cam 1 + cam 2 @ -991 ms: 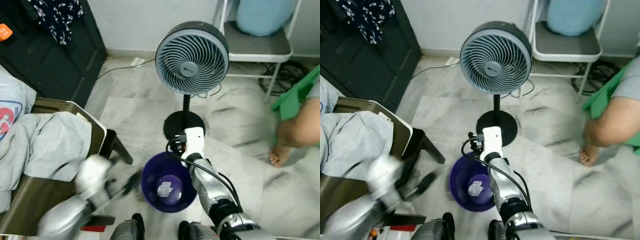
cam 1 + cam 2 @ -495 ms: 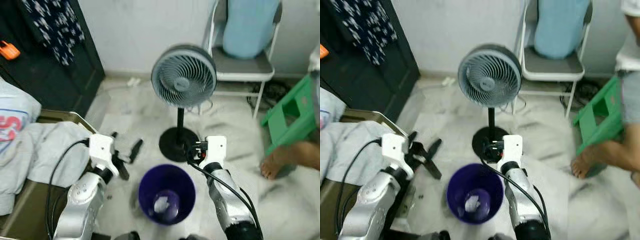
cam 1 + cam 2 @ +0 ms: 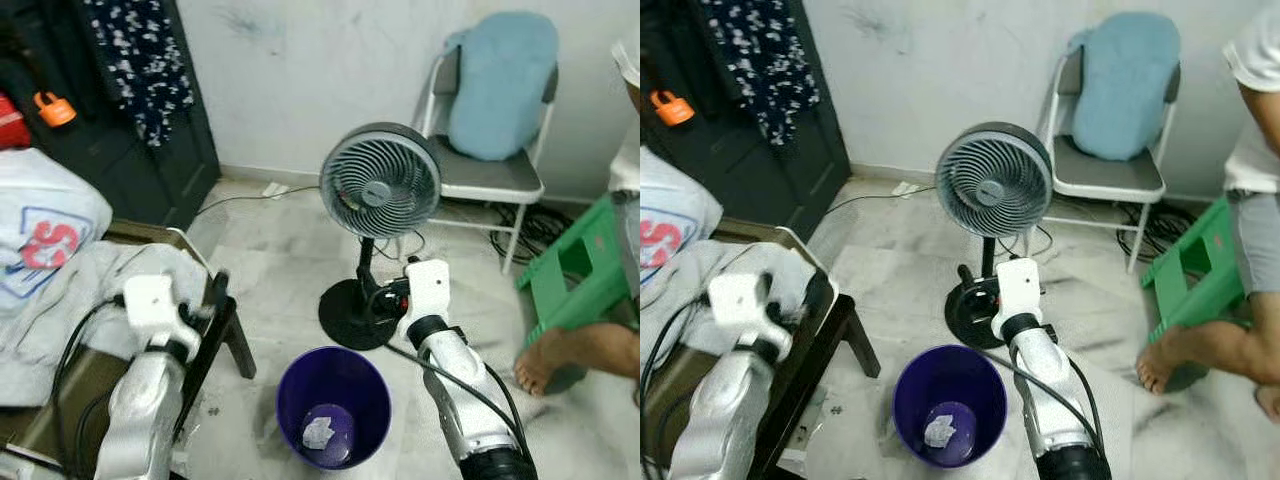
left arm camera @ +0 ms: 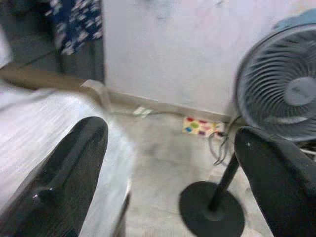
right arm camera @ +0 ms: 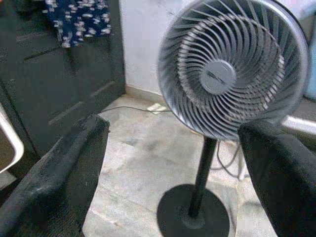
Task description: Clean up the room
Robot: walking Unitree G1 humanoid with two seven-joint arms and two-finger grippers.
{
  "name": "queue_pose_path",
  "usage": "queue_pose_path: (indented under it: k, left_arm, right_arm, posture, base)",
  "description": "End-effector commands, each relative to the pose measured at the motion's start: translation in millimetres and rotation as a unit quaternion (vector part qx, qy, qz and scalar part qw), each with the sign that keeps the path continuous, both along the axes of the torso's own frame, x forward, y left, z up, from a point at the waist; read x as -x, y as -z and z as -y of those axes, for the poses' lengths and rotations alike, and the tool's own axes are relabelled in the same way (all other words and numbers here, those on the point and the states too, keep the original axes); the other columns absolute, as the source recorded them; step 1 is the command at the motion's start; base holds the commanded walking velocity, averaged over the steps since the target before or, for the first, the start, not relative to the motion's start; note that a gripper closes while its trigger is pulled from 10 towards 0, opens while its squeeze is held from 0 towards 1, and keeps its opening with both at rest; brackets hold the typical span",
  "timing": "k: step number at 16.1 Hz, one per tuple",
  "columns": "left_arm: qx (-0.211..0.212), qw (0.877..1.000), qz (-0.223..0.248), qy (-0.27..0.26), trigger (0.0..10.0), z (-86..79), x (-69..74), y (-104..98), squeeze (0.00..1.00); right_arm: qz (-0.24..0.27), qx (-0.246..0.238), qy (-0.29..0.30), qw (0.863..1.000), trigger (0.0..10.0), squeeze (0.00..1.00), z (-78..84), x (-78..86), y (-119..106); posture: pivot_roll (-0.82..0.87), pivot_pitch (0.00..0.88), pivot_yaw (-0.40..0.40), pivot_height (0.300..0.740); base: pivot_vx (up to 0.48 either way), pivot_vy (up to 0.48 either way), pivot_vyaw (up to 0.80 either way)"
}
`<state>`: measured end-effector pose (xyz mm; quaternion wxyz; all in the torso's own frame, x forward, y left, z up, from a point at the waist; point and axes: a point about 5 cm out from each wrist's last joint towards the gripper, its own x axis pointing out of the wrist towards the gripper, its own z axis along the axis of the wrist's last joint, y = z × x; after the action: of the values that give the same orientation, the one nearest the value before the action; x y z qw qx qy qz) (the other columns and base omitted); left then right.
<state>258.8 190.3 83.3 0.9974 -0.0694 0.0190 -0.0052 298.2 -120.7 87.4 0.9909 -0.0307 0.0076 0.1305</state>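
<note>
A humanoid robot stands over a round purple plastic bin (image 3: 333,404) on the pale marble floor (image 3: 280,240), a crumpled scrap of white paper (image 3: 319,431) lying at its bottom, as a room clean-up goes on. In the past second its head camera has tipped up, bringing the wall and a metal chair with a pale blue cushion (image 3: 497,90) into view, and the left arm has swung from beside the bin toward the dark low surface (image 3: 215,330) heaped with grey and white clothes (image 3: 70,280). The left pincer (image 4: 170,177) now hovers at the heap's edge, fingers spread wide and holding nothing. The right pincer (image 5: 173,173), likewise wide and empty, points at the grey pedestal fan (image 3: 381,182) standing just beyond the bin. A person's bare foot (image 3: 540,362) rests beside a green plastic stool (image 3: 575,280). With the paper binned, the clothes look the likely next job.
</note>
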Motion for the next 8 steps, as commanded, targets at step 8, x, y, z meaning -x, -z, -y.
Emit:
queue_pose_path:
  k: [8]
  left_arm:
    - [0.027, 0.999, 0.019, -0.003, 10.0, 6.7, 1.7, -3, 0.00]
  right_arm:
    - [0.028, 0.060, 0.016, 0.998, 10.0, 0.00, 5.4, 3.3, -6]
  posture:
    - [-0.10, 0.034, -0.019, 0.740]
  base:
    - [0.000, 0.000, 0.40]
